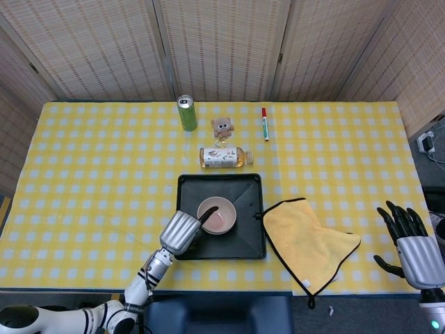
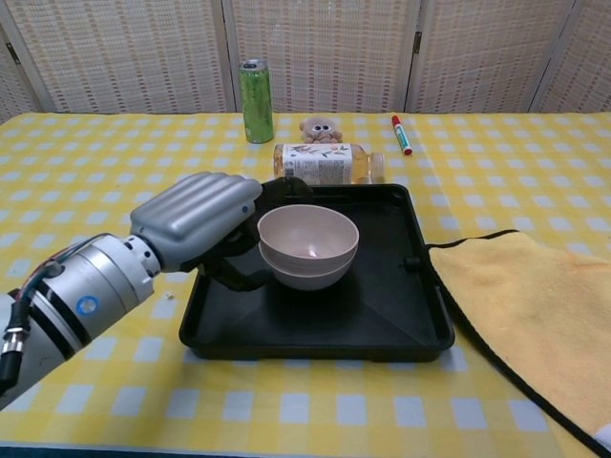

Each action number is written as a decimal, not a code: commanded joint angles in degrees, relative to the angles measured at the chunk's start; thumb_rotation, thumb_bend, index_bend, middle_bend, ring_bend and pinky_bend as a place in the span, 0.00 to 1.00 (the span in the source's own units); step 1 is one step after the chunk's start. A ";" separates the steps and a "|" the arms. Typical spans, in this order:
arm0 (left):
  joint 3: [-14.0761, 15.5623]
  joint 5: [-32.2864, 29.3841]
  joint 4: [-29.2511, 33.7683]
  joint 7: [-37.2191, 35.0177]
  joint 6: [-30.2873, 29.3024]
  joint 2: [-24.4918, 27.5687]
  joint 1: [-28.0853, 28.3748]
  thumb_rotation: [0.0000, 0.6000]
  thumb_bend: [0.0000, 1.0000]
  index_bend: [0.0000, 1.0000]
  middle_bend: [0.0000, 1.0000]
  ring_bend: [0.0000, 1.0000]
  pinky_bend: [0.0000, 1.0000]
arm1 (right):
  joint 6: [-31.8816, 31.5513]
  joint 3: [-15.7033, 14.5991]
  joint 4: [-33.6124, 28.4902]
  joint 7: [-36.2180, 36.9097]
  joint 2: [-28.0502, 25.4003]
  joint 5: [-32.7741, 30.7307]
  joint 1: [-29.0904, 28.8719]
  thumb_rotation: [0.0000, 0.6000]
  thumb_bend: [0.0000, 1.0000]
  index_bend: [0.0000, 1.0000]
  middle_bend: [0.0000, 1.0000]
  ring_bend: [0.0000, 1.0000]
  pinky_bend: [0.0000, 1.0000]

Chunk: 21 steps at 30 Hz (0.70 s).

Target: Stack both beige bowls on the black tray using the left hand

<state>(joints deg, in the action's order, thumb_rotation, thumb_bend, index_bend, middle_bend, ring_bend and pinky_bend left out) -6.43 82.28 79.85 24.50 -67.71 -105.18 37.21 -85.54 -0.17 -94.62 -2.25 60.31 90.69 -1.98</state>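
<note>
Two beige bowls [image 1: 217,214] [image 2: 307,243] sit nested one in the other on the black tray [image 1: 247,240] [image 2: 382,305], left of its middle. My left hand [image 1: 182,232] [image 2: 196,218] is at their left side, fingers spread: one reaches behind the upper rim and the thumb curls low by the lower bowl. The whole upper rim shows, with no finger inside it. I see no grip on either bowl. My right hand [image 1: 410,247] hangs over the table's front right corner with fingers apart and nothing in it; only the head view shows it.
A yellow cloth [image 1: 306,240] [image 2: 535,305] lies right of the tray. Behind the tray lies a tea bottle [image 1: 224,157] [image 2: 325,163]; further back are a green can [image 1: 186,113] [image 2: 255,88], a small plush toy [image 1: 222,127] [image 2: 322,129] and a red marker [image 1: 265,123] [image 2: 401,135].
</note>
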 commanded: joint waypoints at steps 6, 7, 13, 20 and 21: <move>2.46 4.04 10.38 2.42 -9.66 11.72 -6.26 1.00 0.32 0.23 0.99 0.90 1.00 | -0.27 -0.55 0.02 -0.31 0.13 1.38 0.04 1.00 0.21 0.00 0.00 0.00 0.00; 3.02 4.26 11.98 2.23 -11.76 14.40 -7.99 1.00 0.32 0.27 0.97 0.87 1.00 | -0.37 -0.61 -0.02 -0.46 0.21 1.63 0.05 1.00 0.21 0.00 0.00 0.00 0.00; 8.69 2.74 20.35 -4.71 -15.54 31.20 -15.83 1.00 0.32 0.22 0.35 0.28 0.37 | -0.15 -0.48 -0.35 -2.16 1.06 2.04 -0.30 1.00 0.21 0.00 0.00 0.00 0.00; 12.13 7.00 15.79 -15.18 -28.07 38.50 -25.84 1.00 0.32 0.12 0.02 0.00 0.00 | 0.38 -0.12 -1.06 -3.90 1.90 1.70 -0.74 1.00 0.21 0.00 0.00 0.00 0.00; 12.70 7.39 14.65 -16.72 -29.14 38.74 -27.06 1.00 0.32 0.12 0.01 0.00 0.00 | 0.28 -0.01 -1.16 -3.93 1.92 1.56 -0.71 1.00 0.21 0.00 0.00 0.00 0.00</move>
<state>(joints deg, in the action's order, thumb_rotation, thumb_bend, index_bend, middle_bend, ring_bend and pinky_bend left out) 3.60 87.50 97.05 13.93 -91.66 -68.89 15.49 -85.23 -0.22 -95.74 -6.15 62.21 92.29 -2.69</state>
